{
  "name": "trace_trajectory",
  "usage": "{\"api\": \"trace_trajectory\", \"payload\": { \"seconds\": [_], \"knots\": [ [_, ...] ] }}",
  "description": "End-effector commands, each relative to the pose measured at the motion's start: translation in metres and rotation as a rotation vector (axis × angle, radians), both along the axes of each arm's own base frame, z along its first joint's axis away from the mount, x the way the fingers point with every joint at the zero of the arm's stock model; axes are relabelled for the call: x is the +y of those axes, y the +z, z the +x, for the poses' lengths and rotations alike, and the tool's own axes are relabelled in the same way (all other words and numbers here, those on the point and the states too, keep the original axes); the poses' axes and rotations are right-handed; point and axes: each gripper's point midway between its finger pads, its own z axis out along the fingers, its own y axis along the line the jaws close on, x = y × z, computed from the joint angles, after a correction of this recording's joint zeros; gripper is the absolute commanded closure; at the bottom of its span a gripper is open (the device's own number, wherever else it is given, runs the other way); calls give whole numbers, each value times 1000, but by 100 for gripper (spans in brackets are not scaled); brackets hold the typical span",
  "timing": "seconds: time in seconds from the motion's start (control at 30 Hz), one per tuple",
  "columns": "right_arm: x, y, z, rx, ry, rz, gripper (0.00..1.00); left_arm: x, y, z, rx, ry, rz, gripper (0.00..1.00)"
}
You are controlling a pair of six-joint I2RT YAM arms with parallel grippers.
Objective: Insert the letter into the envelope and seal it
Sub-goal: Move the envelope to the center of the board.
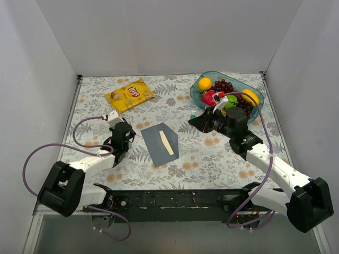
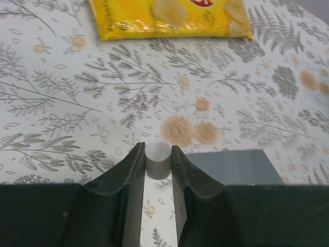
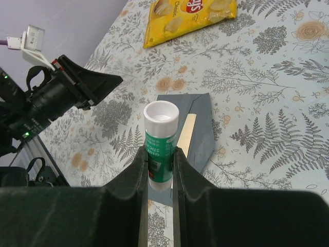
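Observation:
The slate-blue envelope (image 1: 158, 145) lies flat mid-table, and only a narrow cream strip of the letter (image 1: 166, 142) shows on it. My left gripper (image 1: 123, 136) hovers just left of the envelope (image 2: 229, 165), shut on a small white cylindrical cap (image 2: 158, 159). My right gripper (image 1: 197, 123) hangs to the envelope's right, shut on a green-and-white glue stick (image 3: 160, 154) that stands up between its fingers. In the right wrist view the envelope (image 3: 200, 110) and the letter strip (image 3: 186, 133) lie beyond the stick.
A yellow crisp bag (image 1: 130, 94) lies at the back left. A teal bowl (image 1: 231, 74) of fruit stands at the back right, right behind my right wrist. White walls enclose the floral tablecloth on three sides.

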Motion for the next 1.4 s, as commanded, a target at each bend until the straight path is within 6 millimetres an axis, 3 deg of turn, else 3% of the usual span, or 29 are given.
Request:
{"api": "trace_trajectory", "payload": {
  "seconds": [0.0, 0.13, 0.3, 0.53, 0.57, 0.67, 0.97, 1.03, 1.07, 1.13, 1.17, 1.2, 1.27, 1.37],
  "knots": [
    [1, 14, -11, -60, 54, 0, 99, 32, 3, 19, -109, 201, 13, 100],
    [3, 9, -17, -44, 83, -2, 99, 41, -20, 18, -133, 246, 25, 100],
    [7, 1, -24, -6, 117, 24, 99, 36, -11, 19, -188, 234, -14, 100],
    [12, -3, -28, 22, 149, 38, 99, 12, -35, 2, -143, 215, 12, 100],
    [13, -3, -29, 21, 155, 38, 99, 10, -47, 3, -115, 212, 31, 100],
    [12, -2, -31, 22, 161, 30, 99, 4, -53, 7, -102, 216, 44, 100],
    [9, -6, -36, 24, 166, 21, 99, 19, -68, -8, -60, 424, 125, 100],
    [10, -6, -36, 27, 170, 24, 99, 31, -88, -24, 18, 487, 234, 100],
    [10, -6, -37, 28, 173, 26, 99, 23, -84, -15, -10, 544, 146, 100],
    [10, -7, -37, 29, 176, 26, 99, 35, -102, -32, 83, 581, 272, 100],
    [11, -7, -38, 30, 182, 27, 99, 29, -106, -23, 47, 641, 213, 100],
    [11, -7, -38, 27, 182, 27, 99, 38, -112, -38, 103, 653, 306, 100],
    [11, -7, -38, 27, 183, 27, 99, 45, -122, -46, 100, 703, 358, 100],
    [11, -9, -39, 29, 188, 25, 99, 51, -115, -55, 46, 777, 411, 100]
  ]
}}
